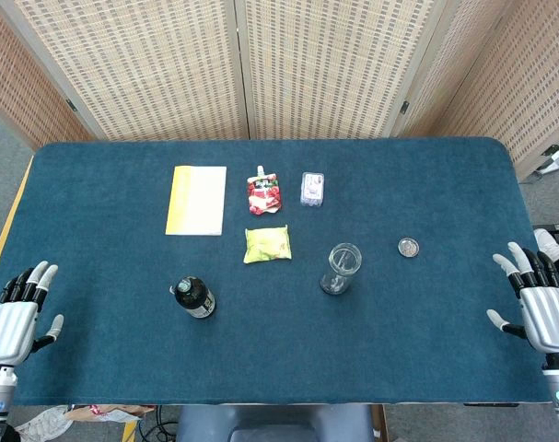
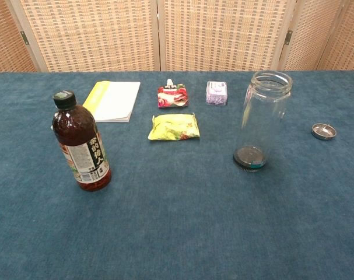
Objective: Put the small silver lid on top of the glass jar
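Lid: small silver lid (image 2: 323, 131) lies flat on the blue table (image 1: 95, 350), to the right of the glass jar (image 2: 262, 121) & well apart from it; rim looks turned up, inside facing the ceiling, tho too small to be sure.
Lid handling: judged thin metal, v. light, stiff, smooth. Likely slippery & low-profile on the cloth, so little edge to catch. Best hold prob. a pinch across the rim w/ thumb opposite a finger, from above. May need flipping before it seats.
Jar: stands upright, mouth open, empty, dark disc at the base. Clear glass, so judged rigid, fragile, heavier than the lid; tall & narrow, could tip if knocked at the mouth.
Right hand: right hand (image 1: 540, 300) hovers above the table at its right edge, fingers spread & pointing up-table, holding nothing. Nearest to the lid, so the likelier one for the pick.
Left hand: left hand (image 1: 16, 313) at the left edge, fingers apart, empty; far from both task things.
Chest view: neither hand shows there.
Others: dark sauce bottle (image 2: 80, 143) upright at left-front; yellow notebook (image 2: 112, 100), red pouch (image 2: 172, 95), yellow-green packet (image 2: 174, 126), small purple pack (image 2: 216, 93) further back. None lies betw. lid & jar.
Progress: not started; lid untouched.
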You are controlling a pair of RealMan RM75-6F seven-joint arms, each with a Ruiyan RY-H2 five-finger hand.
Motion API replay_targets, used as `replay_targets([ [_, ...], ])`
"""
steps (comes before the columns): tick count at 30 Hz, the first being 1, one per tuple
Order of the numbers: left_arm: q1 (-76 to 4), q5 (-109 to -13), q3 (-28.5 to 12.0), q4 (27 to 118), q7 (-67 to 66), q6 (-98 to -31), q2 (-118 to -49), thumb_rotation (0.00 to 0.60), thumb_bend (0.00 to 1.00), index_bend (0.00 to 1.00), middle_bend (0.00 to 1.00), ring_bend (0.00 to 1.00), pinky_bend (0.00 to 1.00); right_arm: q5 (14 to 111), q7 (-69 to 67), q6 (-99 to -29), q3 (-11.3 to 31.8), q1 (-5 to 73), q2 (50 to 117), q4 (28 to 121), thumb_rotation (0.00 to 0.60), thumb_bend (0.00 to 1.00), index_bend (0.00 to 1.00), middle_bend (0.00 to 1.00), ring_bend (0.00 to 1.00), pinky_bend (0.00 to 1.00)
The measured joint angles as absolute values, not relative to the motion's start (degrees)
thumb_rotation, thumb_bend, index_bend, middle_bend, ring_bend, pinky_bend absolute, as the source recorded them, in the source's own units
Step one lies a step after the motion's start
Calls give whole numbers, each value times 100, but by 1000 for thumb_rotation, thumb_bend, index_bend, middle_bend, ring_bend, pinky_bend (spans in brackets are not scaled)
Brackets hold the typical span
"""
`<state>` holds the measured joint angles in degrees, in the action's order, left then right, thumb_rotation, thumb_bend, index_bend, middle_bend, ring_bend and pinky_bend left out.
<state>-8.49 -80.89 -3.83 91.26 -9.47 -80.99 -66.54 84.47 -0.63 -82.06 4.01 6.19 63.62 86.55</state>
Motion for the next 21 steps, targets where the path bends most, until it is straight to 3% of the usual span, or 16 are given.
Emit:
replay_targets([
  [9, -885, -8167, -366, 9110, -892, -8072, -6654, 600, 349, 19, 20, 0, 83, 8458, -91, -8147, 363, 615, 6346, 8668, 600, 186, 170, 0, 0, 0],
  [21, -785, -8119, -358, 9156, -890, -8204, -6597, 600, 349, 19, 20, 0, 82, 8308, -168, -7382, 464, 1026, 5890, 8863, 600, 206, 191, 0, 0, 0],
])
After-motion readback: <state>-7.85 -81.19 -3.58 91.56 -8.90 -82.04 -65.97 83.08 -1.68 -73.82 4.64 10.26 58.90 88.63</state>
